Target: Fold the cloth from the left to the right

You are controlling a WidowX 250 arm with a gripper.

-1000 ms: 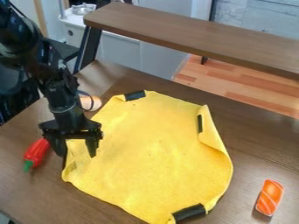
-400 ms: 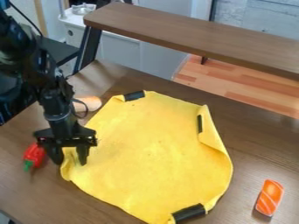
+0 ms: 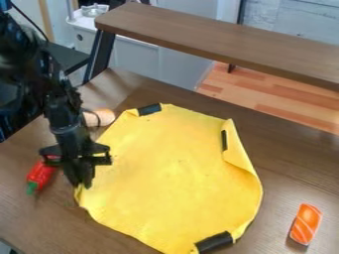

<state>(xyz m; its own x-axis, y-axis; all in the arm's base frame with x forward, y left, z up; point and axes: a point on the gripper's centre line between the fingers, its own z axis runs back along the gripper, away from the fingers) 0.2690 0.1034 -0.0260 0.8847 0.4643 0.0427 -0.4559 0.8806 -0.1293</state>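
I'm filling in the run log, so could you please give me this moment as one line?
gripper: shut on left edge of yellow cloth | left-to-right fold: not yet made | red pepper: left of gripper

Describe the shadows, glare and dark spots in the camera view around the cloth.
Camera view: the yellow cloth is fairly evenly lit, without strong glare, softly shaded along its folded right edge; the orange toy piece casts a small shadow at lower left; the fingers read as one dark shape, and the arm partly blends into the dark background.
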